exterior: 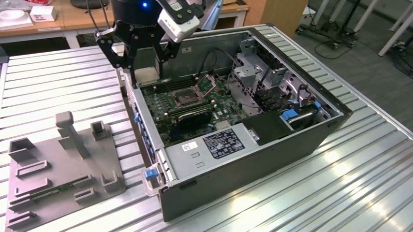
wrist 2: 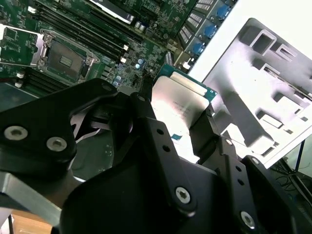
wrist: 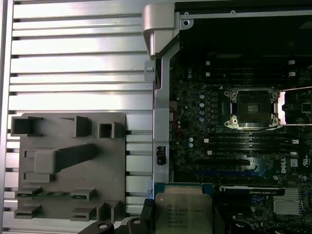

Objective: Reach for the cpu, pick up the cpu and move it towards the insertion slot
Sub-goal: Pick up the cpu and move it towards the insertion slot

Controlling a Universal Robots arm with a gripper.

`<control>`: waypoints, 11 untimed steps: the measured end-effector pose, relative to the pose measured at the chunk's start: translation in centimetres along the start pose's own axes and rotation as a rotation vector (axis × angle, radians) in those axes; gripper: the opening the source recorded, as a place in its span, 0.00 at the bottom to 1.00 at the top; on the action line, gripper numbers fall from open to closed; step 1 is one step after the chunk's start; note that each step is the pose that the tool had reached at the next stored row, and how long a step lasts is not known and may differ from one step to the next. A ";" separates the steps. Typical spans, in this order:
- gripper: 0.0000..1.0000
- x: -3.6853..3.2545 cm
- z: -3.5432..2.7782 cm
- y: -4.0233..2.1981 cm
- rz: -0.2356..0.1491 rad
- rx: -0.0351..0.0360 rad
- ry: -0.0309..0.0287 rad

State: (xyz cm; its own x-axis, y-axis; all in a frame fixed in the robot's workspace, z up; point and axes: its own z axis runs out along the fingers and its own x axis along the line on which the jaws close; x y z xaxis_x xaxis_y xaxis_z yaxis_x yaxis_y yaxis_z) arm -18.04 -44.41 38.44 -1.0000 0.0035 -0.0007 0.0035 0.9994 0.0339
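Note:
My gripper [exterior: 147, 72] is shut on the cpu [exterior: 148, 74], a flat pale silvery-beige chip on a green board. It hangs over the open computer case's wall at the exterior view's left. The chip [wrist 2: 178, 100] sits between the black fingers [wrist 2: 144, 122] in the second wrist view. In the first wrist view the cpu [wrist: 183, 212] is above the case edge. The insertion slot [exterior: 184, 99], a dark square in a thin silver frame, lies open on the green motherboard, a short way from the chip. It shows in both wrist views [wrist 2: 66, 61] [wrist: 252, 107].
The open computer case [exterior: 258, 159] stands on a ribbed metal table [exterior: 58, 82]. A grey fixture tray [exterior: 58, 164] with upright blocks lies at the exterior view's left. Memory slots [wrist: 248, 144], a silver power supply box [exterior: 219, 145] and a metal drive cage [exterior: 258, 72] surround the slot.

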 end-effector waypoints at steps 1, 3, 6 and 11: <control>0.55 0.00 0.00 0.00 0.000 0.0000 0.0000; 0.55 -0.05 0.00 0.00 0.000 0.0000 0.0000; 0.55 -0.18 0.00 0.00 0.000 0.0000 0.0000; 0.55 -0.52 0.00 0.00 0.000 0.0001 0.0001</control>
State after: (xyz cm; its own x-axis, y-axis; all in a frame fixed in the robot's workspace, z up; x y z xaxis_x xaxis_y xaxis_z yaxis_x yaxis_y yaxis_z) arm -17.52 -44.41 38.45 -1.0000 0.0034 -0.0007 0.0034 0.9994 0.0338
